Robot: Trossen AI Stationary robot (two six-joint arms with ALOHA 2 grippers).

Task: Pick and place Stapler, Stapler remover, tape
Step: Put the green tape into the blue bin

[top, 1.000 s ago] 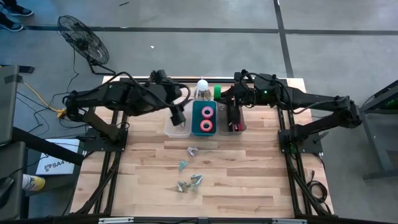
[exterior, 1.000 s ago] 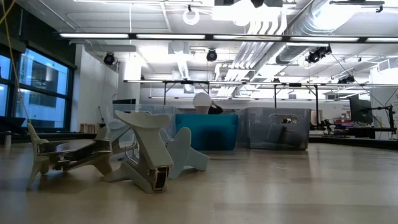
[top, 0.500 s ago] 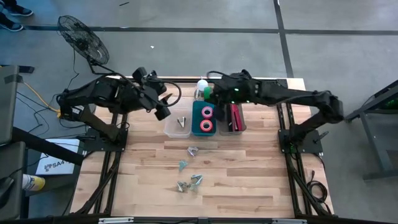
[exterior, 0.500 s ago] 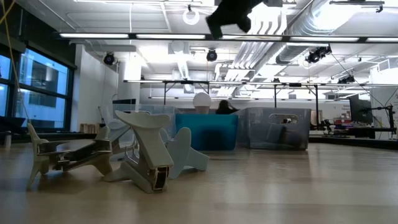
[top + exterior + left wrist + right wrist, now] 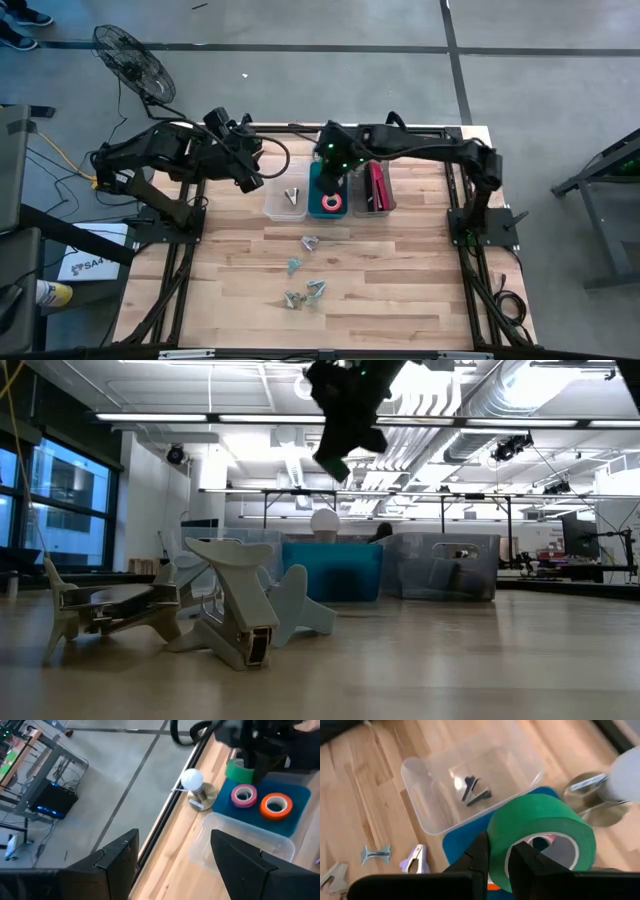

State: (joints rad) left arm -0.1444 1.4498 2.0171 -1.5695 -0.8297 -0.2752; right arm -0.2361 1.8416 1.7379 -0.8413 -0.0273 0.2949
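Note:
My right gripper (image 5: 501,851) is shut on a green tape roll (image 5: 540,827) and hangs over the blue bin (image 5: 317,205) at the table's far middle. A pink roll (image 5: 243,795) and an orange-red roll (image 5: 276,805) lie flat in that bin. The red stapler (image 5: 377,187) lies in the clear bin to its right. One staple remover (image 5: 472,790) lies in the clear bin (image 5: 285,203) to the left, and several (image 5: 305,270) rest on the table nearer the front. My left gripper (image 5: 174,834) is open and holds nothing, left of that bin. My right gripper pinches the green roll's wall (image 5: 497,837) at one side, one finger (image 5: 481,851) outside the ring and the other finger (image 5: 522,860) at its hollow. The fingers slant down from the table's far right. The roll hangs clear above the blue bin, tilted.
A white bulb on a metal base (image 5: 193,782) stands at the table's far edge behind the bins. The arms' frames run along both side edges. Bare wood (image 5: 400,270) lies to the right of the loose staple removers.
My right gripper has swung from the far right toward the table's left and near side, sinking and tipping downward, carrying the green roll from the far edge to above the blue bin. My left gripper has drawn back toward the left edge, uncovering the remover in the clear bin.

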